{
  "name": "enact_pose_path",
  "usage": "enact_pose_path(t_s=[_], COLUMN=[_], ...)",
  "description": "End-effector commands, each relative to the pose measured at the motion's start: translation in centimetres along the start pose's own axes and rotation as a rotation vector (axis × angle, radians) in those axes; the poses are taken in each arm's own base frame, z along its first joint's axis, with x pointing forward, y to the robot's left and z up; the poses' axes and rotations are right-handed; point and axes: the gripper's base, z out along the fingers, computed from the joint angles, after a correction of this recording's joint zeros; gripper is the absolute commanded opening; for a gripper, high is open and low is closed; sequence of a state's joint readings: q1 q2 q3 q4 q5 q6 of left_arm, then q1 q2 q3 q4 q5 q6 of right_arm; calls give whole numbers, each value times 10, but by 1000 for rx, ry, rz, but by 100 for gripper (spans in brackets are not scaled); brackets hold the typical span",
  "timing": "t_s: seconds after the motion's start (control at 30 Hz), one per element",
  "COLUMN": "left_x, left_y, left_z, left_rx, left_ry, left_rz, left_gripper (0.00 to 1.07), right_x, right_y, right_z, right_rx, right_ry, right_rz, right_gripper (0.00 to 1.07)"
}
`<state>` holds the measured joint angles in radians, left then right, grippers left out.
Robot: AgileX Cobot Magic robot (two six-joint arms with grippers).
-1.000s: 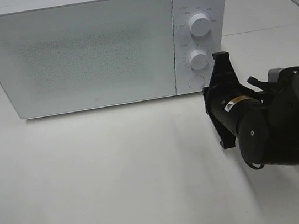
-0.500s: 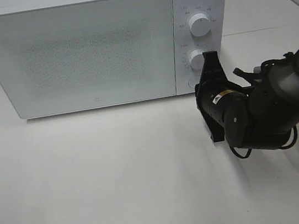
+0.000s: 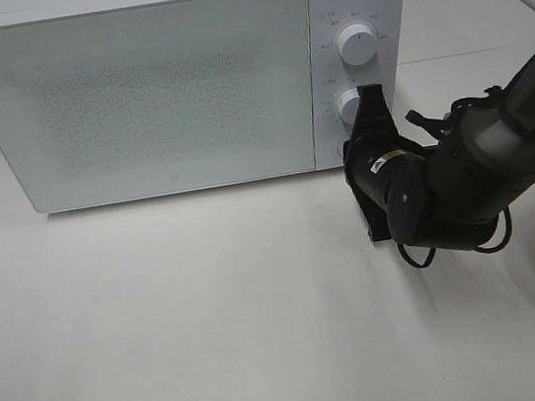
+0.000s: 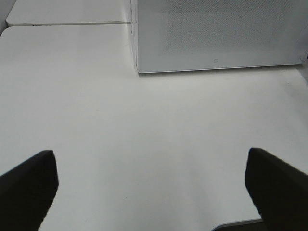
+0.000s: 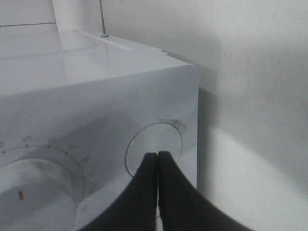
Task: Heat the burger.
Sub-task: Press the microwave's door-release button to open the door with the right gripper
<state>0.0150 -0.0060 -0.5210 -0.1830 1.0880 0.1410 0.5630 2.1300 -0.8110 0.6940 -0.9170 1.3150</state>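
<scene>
burger not in view, can't tell where; microwave (image 3: 162, 86) door shut. right gripper (image 5: 157, 156) tips together at the round button (image 5: 166, 137). left gripper (image 4: 149, 153) wide apart, empty, over table (image 4: 144, 125). burger prob light, soft, layers slip: take it low by the 2 sides of the bun, gently

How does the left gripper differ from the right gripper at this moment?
The left gripper is wide open; the right gripper is shut. The left gripper hangs over the table; the right gripper's tips are at the round button of the microwave. Both hold nothing.
</scene>
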Motion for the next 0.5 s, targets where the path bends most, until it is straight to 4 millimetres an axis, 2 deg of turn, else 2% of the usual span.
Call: enact_pose_path(t_s=[0.03,0.5], left_x=[0,0], left_y=[0,0], left_z=[-2,-2], left_rx=[4,4], left_ry=[-29,-29], left_rz=[3,3], left_gripper=[98,98], right_x=[1,5], right_y=[1,5], right_z=[3,16], right_rx=[-6,-41], right_ry=[1,-27], right_rz=[-5,18], right_gripper=[0,0])
